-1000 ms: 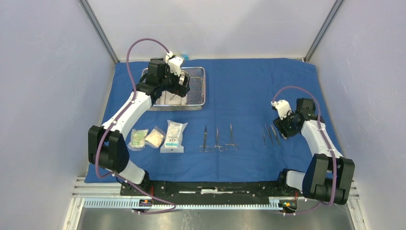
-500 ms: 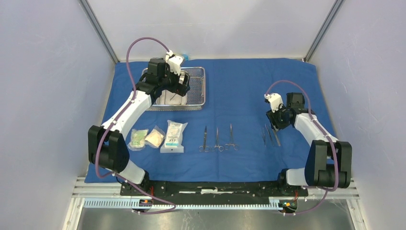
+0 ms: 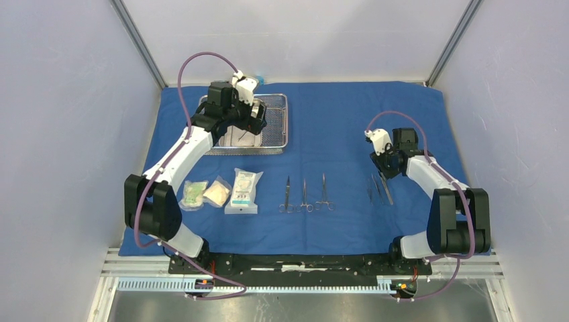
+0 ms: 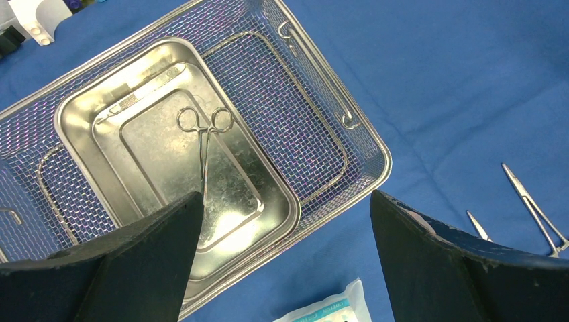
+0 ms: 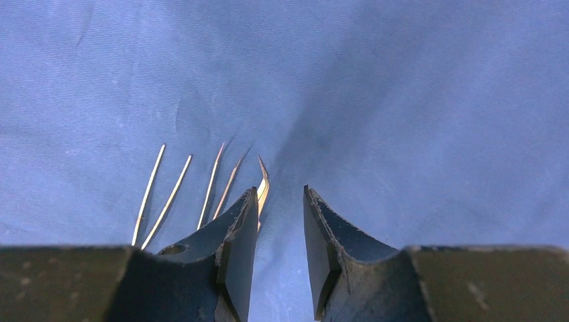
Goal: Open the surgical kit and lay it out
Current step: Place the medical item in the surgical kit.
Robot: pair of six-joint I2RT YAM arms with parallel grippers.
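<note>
L gripper [image 4: 285, 201] hangs wide open, empty, over the wire-mesh basket [image 4: 335, 154] far-left on the blue cloth [image 3: 335, 121]; one clamp [image 4: 203, 144] lies in the steel pan [image 4: 87, 114], so come down w/ fingers straddling its shank below the rings, clear of the pan wall, & lift straight. Packets [image 3: 243, 190] & three scissor-type instruments [image 3: 305, 194] sit in a row mid-cloth, out of your way. R gripper [image 5: 280, 190] shows a slim gap w/ nothing clamped, low beside the thin tweezers [image 3: 378, 188]; one tip lies just by a finger, so don't nudge the set.
</note>
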